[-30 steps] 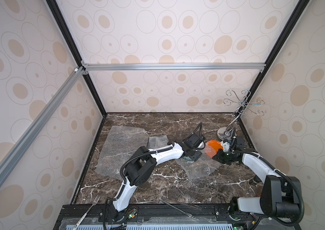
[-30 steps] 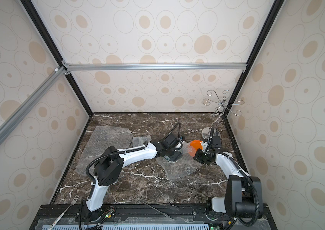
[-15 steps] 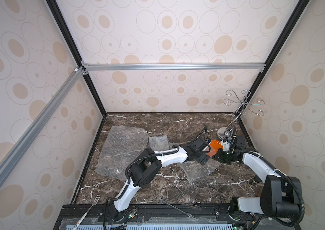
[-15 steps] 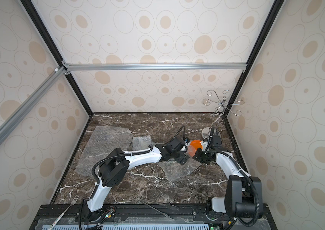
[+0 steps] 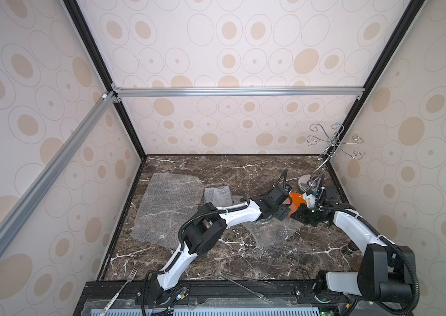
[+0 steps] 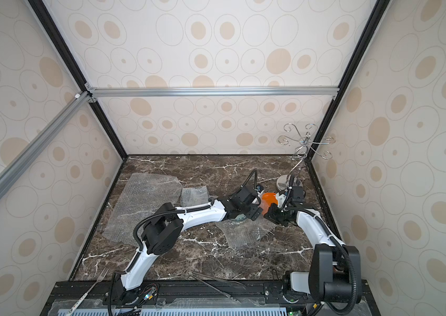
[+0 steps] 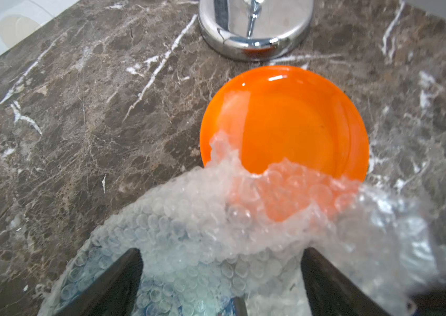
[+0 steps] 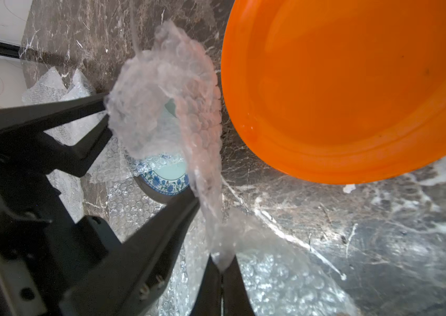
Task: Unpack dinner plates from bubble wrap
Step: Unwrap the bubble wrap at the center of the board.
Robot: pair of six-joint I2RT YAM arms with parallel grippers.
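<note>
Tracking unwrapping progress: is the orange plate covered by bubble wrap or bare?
Nearly bare. Most of the orange plate shows uncovered; lifted bubble wrap hides only one edge in the left wrist view.

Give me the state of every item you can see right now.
orange plate: mostly bare, wrap over one edge.
pale plate: partly under wrap.
held bubble wrap: lifted, crumpled.
left gripper: open.
right gripper: shut on held bubble wrap.
large sheet: spread flat.
wire stand: upright, hooks empty.

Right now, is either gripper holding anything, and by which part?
The right gripper pinches a bunched edge of the bubble wrap. The left gripper stands open around the wrap, gripping nothing.
</note>
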